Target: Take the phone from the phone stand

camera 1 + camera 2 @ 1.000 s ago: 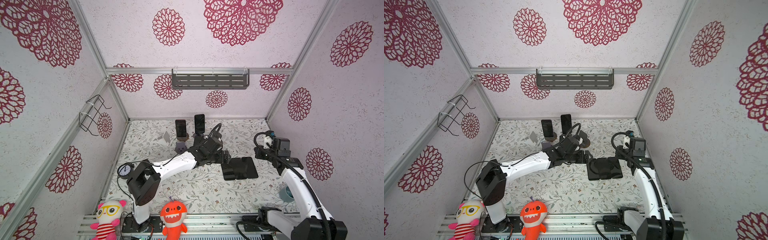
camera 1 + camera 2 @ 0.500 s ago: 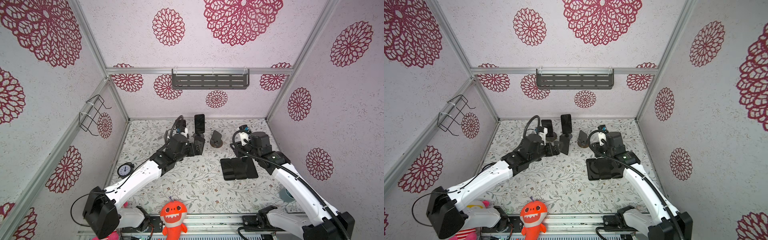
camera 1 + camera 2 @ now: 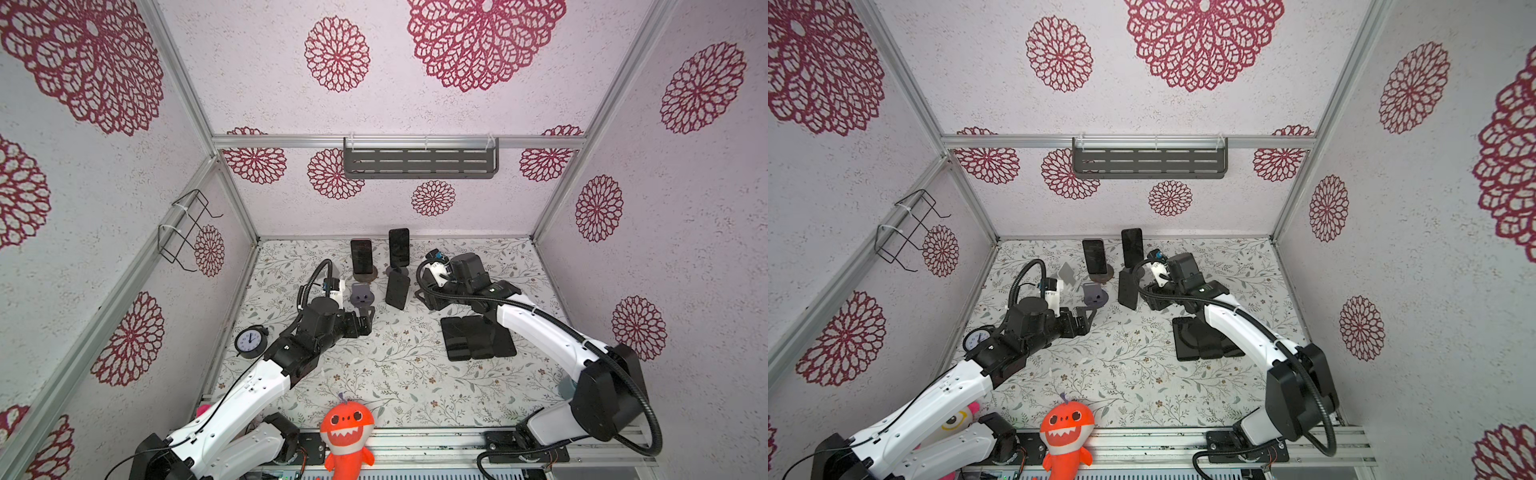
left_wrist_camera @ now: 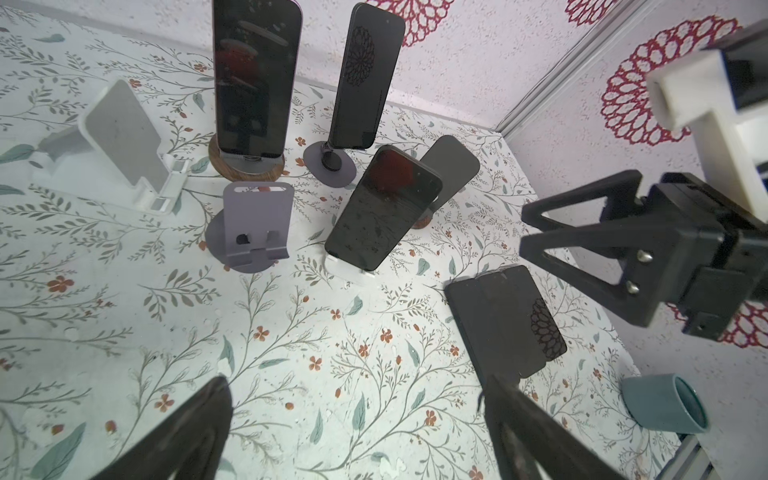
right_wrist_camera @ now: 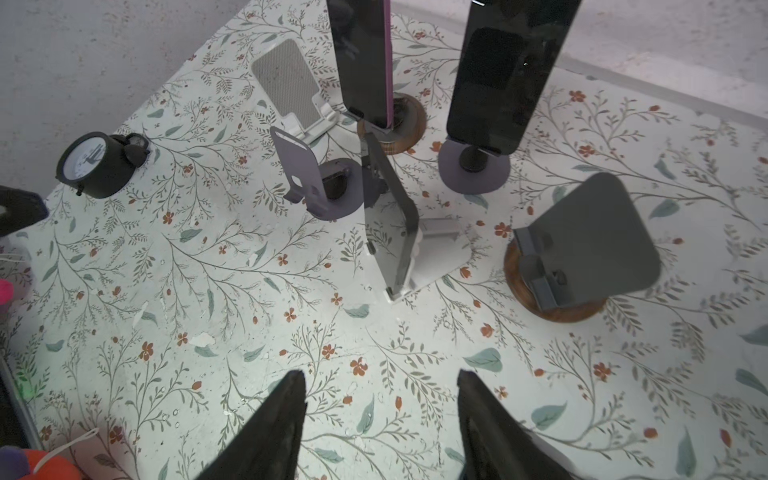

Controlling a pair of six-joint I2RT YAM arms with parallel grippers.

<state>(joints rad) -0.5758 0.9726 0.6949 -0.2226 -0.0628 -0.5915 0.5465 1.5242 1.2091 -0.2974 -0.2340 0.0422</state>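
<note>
Far left of both top views, close to the wall: small black clock point(image 3: 250, 341), standing on the floral table point(image 3: 395, 374). Next to the right, left of the middle: left gripper point(image 3: 368, 320), high over the table, with fingers point(image 4: 199, 428) spread wide and nothing between. Just above it in the frame: empty white stand point(image 3: 1067, 273) and empty purple-grey stand point(image 3: 361, 296), the latter near the gripper but apart from it. In the upper middle, near the back wall: phone with purple edge point(image 3: 360, 255), upright on a wooden-base stand point(image 3: 366, 275); right of it, taller phone point(image 3: 399, 248), upright on a dark round stand point(image 4: 345, 176). Just below these, at the middle: leaning phone point(image 3: 397, 289), tilted back on a low white stand point(image 5: 440, 253), not yet taken off. Right of the middle: right gripper point(image 3: 426, 298), near the leaning phone but apart from it, with fingers point(image 5: 274, 428) parted and holding nothing. Further right and lower: three dark phones point(image 3: 478, 343), lying flat side by side on the table. Bottom middle, at the front edge: orange plush toy point(image 3: 347, 428), upright.
</note>
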